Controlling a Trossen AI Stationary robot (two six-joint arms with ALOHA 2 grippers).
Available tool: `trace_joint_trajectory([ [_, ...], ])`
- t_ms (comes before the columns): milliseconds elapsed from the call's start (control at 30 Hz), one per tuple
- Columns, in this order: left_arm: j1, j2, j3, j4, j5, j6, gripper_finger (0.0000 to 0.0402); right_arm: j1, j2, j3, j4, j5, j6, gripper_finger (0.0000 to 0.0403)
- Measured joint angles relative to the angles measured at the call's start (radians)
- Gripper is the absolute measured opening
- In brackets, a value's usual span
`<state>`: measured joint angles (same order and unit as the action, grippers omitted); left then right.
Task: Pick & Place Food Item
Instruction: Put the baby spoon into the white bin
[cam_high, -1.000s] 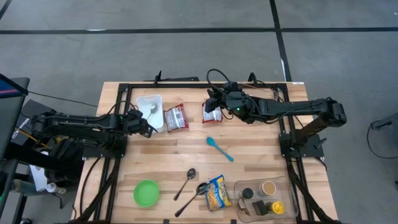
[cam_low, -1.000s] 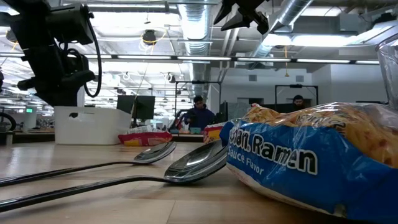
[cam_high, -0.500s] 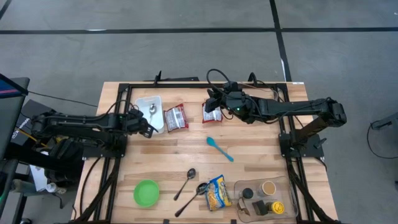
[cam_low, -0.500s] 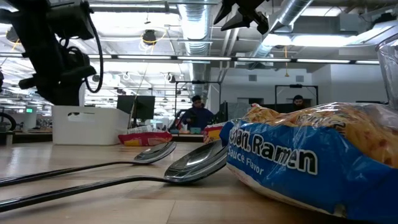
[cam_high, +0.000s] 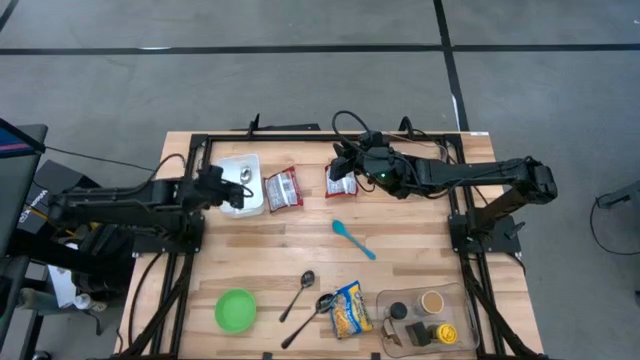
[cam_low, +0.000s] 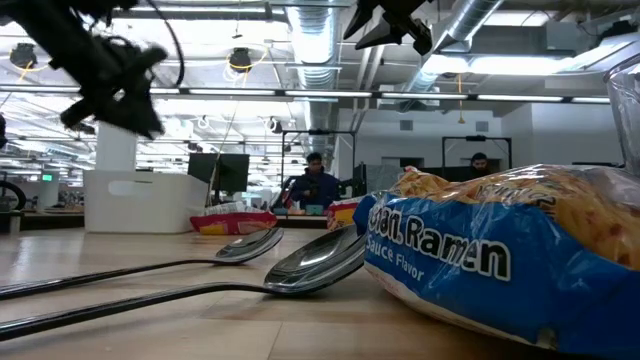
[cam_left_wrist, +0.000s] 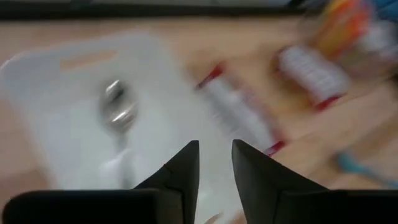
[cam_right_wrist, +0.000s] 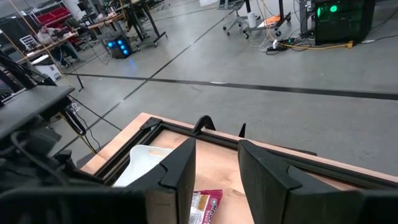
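We hover our left gripper (cam_high: 236, 192), jaws slightly parted and empty, over the white bin (cam_high: 231, 166) holding a spoon (cam_high: 245, 177), and should swing right to the red food packet (cam_high: 283, 188) lying just beside it, while our right gripper (cam_high: 345, 166), likewise slightly parted and empty, waits above the second packet (cam_high: 340, 182).

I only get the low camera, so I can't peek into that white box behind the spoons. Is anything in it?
Observer: Yes, a metal spoon lies inside the white tray.
Operator: Where's the left gripper?
Observer: The left gripper hangs over that tray, empty, fingers slightly apart.
Operator: And the other one?
Observer: The right gripper hovers above a red snack packet at the table's far side, holding nothing.
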<state>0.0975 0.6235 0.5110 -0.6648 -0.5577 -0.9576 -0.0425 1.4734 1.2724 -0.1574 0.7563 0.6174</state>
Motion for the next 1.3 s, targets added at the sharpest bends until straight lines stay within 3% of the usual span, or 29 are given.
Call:
trace_joint_trajectory([
  [233,0.000,-0.079,0.000,0.384,0.096,0.179,0.0065,0.000,0.000,0.000,-0.010,0.000,-0.005,0.0115],
  [400,0.000,-0.075,0.001,0.658,0.208,0.277,0.0044,0.000,0.000,0.000,-0.011,0.000,-0.051,0.0115],
  [533,0.000,-0.055,0.001,0.787,0.292,0.310,0.0027,0.000,0.000,0.000,-0.031,0.000,-0.053,0.0115],
  [667,-0.002,-0.027,0.001,0.825,0.366,0.319,0.0013,0.001,0.000,0.000,-0.081,-0.053,-0.052,0.0115],
  [1033,-0.019,0.084,0.001,0.829,0.610,0.314,0.0003,0.002,0.000,0.000,-0.331,-0.339,0.030,0.0115],
  [1300,-0.126,0.141,0.001,0.822,0.644,0.353,0.0001,0.003,0.000,0.000,-0.595,-0.462,0.194,0.0115],
])
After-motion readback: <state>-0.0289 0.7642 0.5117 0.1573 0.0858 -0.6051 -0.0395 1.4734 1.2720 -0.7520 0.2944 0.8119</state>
